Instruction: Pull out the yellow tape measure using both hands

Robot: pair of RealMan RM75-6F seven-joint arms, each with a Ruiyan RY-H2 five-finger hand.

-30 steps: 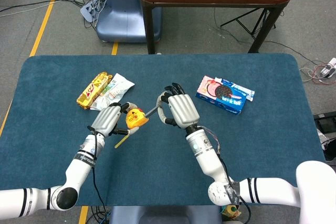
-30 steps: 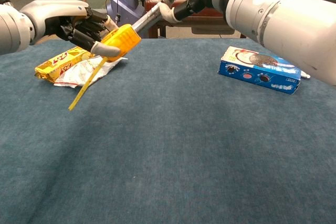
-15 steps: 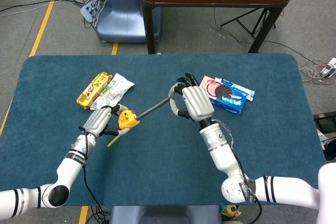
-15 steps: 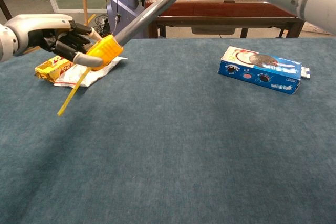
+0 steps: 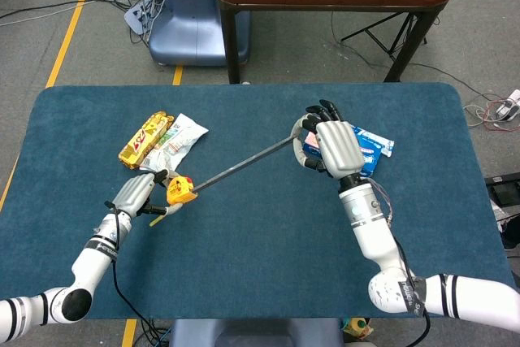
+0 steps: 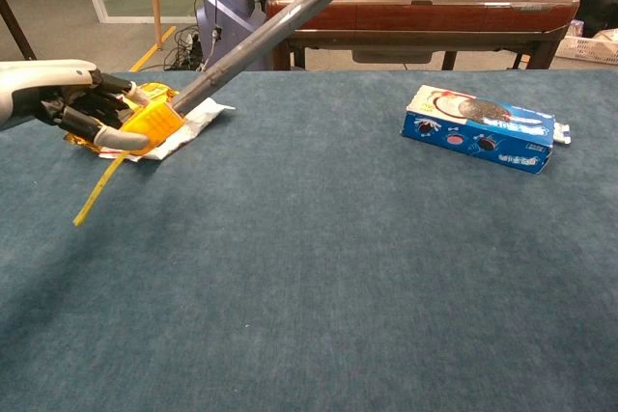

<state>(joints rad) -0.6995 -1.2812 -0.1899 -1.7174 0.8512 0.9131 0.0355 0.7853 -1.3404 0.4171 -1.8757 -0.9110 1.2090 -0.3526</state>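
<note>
Above the table (image 5: 244, 266), at its middle, the drawn blade (image 5: 244, 165) serves as the landmark; all else is placed against it.

Table: blue cloth, beneath the whole span of the blade.

Biscuit box (image 6: 480, 128): flat on the cloth beyond the blade's far end, just behind my right hand in the head view.

Snack packets (image 5: 158, 140): on the cloth beside the blade's near end, behind my left hand.

Right hand (image 5: 329, 149): at the blade's far end, fingers curled around the tip, holding it clear of the cloth.

Left hand (image 5: 134, 194): at the blade's near end, fingers wrapped around the case (image 5: 180, 190).

Case: yellow, with a red button on top, lifted off the cloth by my grip; a yellow strap (image 6: 98, 191) hangs loose below it.

Handling, as I judge it: the case is light, hard and rather smooth, so I enclose its body and keep clear of the button. The blade is thin and springy; it runs straight under tension but would likely buckle if slackened and snap back if released. I therefore take it at the tip only.
</note>
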